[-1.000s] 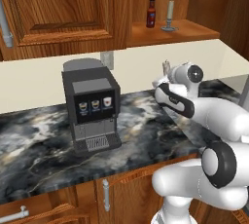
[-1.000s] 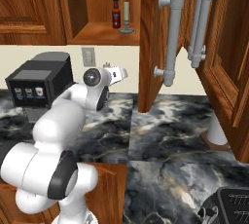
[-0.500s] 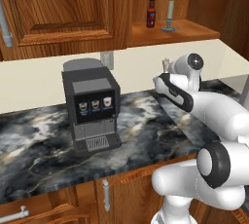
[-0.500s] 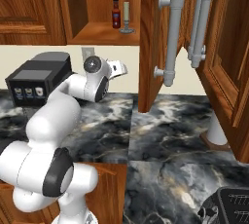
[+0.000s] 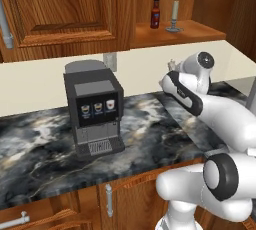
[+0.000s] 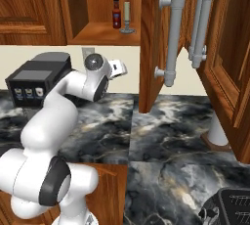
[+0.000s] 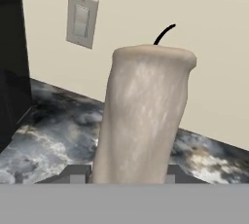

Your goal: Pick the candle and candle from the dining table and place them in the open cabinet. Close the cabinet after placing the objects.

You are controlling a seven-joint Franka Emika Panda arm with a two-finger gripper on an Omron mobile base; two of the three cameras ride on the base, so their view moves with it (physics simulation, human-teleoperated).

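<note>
We record one stubby beige candle (image 7: 145,116), black wick up, at centre frame of the hand view, clenched in the tool (image 7: 124,173) above the marbled desk (image 7: 53,142). The thin cream candle (image 6: 126,17) stands beside a red bottle (image 6: 116,12) on the open cabinet (image 6: 97,33) shelf, upper centre of the right base view.

We cannot see the stubby candle's (image 7: 143,116) base below the hand view's bottom edge, and the gripper's fingertips (image 7: 78,173) barely show there.

Two candles (image 7: 143,116) (image 6: 127,17), one red bottle (image 6: 116,12), one coffee machine (image 5: 94,106), one wall switch (image 7: 81,19).
</note>
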